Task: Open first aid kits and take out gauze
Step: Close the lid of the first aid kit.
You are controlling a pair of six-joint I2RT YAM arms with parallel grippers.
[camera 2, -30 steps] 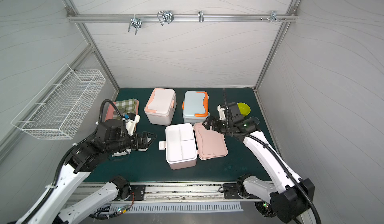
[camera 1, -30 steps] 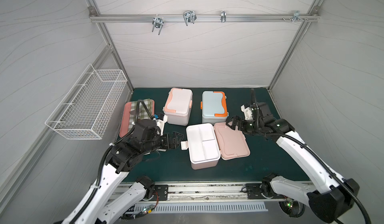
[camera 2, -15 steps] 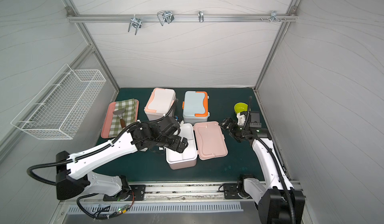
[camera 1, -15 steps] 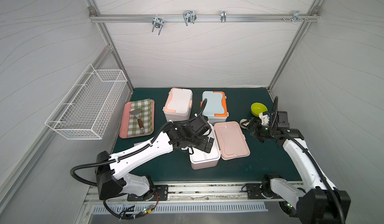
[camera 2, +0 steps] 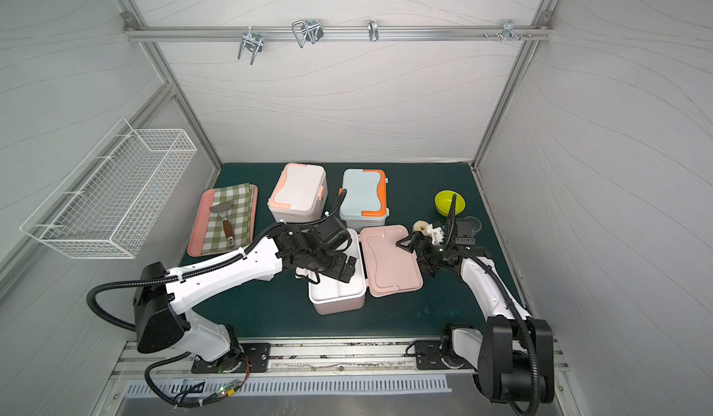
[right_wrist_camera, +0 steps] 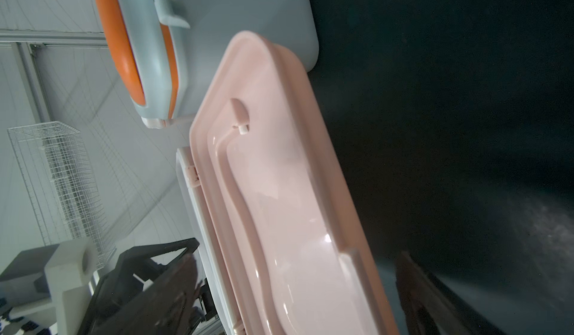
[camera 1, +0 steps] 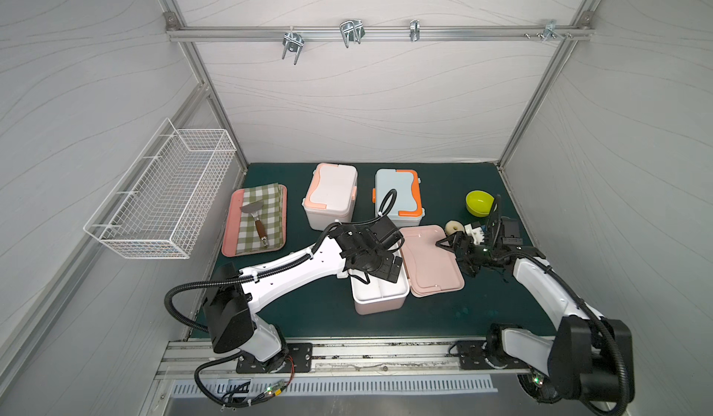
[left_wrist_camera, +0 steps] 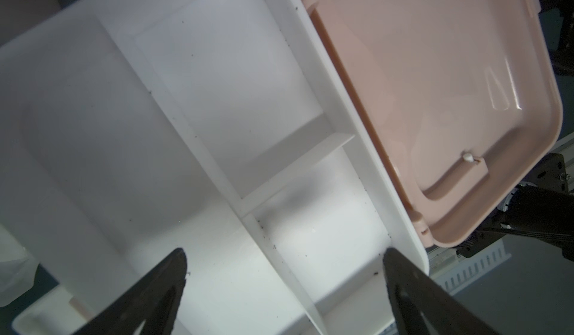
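Observation:
Of the three first aid kits, the white and peach one (camera 1: pixel 330 196) and the light blue and orange one (camera 1: pixel 397 196) stand shut at the back. The pale pink kit (camera 1: pixel 380 296) is open, its lid (camera 1: pixel 432 263) lying flat to the right. My left gripper (camera 1: pixel 380 267) hangs open just above its white divided insert (left_wrist_camera: pixel 93 116), whose compartments look empty. My right gripper (camera 1: pixel 459 256) is open at the lid's right edge (right_wrist_camera: pixel 279 178), one finger over the lid and one over the mat. No gauze shows.
A pink tray (camera 1: pixel 231 221) with checked cloth and a spatula lies at the left. A green bowl (camera 1: pixel 479 203) and a white roll (camera 1: pixel 455 227) sit at the right, just behind my right gripper. A wire basket (camera 1: pixel 162 194) hangs on the left wall.
My left arm has swung right, from beside the open kit to over its insert. My right gripper has drawn back from the lid's far corner to its right edge.

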